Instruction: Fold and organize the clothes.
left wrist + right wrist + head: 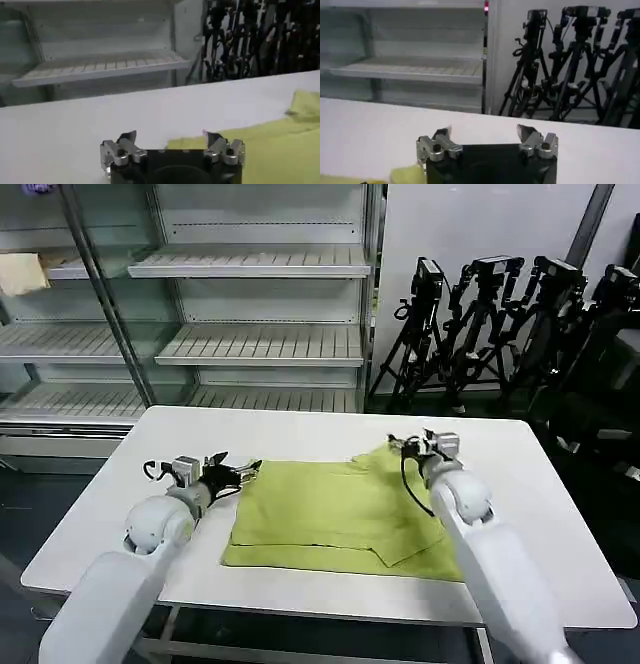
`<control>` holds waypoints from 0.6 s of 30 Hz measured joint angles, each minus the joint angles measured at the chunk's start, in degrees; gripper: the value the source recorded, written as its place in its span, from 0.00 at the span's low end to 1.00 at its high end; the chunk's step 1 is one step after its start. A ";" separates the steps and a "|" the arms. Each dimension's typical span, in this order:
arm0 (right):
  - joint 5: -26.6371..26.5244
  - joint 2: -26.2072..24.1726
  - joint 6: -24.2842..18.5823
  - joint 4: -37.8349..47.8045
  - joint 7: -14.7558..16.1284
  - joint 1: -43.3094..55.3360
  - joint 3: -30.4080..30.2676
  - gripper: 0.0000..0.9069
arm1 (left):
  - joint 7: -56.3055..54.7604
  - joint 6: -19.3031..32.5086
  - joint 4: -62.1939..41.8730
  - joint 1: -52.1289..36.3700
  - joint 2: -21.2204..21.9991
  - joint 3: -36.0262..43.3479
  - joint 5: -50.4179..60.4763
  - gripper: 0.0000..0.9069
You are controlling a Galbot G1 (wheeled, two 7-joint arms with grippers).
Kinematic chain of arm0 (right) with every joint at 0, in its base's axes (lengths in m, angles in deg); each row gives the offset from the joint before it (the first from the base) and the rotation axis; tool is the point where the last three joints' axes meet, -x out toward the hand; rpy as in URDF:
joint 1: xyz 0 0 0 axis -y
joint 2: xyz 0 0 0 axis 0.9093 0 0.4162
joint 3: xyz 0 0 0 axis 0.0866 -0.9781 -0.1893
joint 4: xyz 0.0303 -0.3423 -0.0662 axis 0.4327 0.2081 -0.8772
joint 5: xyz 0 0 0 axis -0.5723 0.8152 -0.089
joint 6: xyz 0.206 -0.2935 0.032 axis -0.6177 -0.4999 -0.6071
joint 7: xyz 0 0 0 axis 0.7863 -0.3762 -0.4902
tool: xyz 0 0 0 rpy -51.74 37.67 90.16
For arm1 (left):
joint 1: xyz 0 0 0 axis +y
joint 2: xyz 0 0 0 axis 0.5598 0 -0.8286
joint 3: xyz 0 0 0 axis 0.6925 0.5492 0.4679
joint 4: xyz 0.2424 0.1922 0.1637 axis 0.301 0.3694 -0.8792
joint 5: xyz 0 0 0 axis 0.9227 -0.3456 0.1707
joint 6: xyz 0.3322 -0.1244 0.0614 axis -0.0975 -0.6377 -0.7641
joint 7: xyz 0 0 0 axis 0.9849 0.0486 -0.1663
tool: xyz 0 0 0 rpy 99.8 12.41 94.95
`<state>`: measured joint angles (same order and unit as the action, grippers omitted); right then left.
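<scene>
The clothes, one lime yellow-green T-shirt (335,514), lie partly folded on the white table (300,434), with a flap turned over on the right half. My left gripper (248,473) hovers open at the shirt's left edge, its fingers apart with nothing between them. In the left wrist view the gripper (170,138) has the shirt (260,150) just beyond and to one side. My right gripper (418,446) is open above the shirt's far right corner. The right wrist view has that gripper (486,134) over bare table, with a bit of the shirt (407,175) beside it.
Metal shelving (250,334) stands behind the table, with a pale cream-yellow cloth (22,274) on a shelf at the far left. Black tripods (500,324) crowd the floor at the back right. The table's front edge lies close to the shirt's hem.
</scene>
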<state>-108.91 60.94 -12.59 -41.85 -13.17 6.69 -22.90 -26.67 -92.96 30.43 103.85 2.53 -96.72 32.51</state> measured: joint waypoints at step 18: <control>-2.63 2.00 0.28 7.87 -1.55 3.30 -3.08 0.00 | 1.61 -0.04 -7.91 -4.24 1.20 3.20 -0.58 0.01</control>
<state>-111.54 62.93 -12.31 -33.97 -14.72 9.99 -25.98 -25.06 -93.00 22.52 99.60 3.74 -93.52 31.93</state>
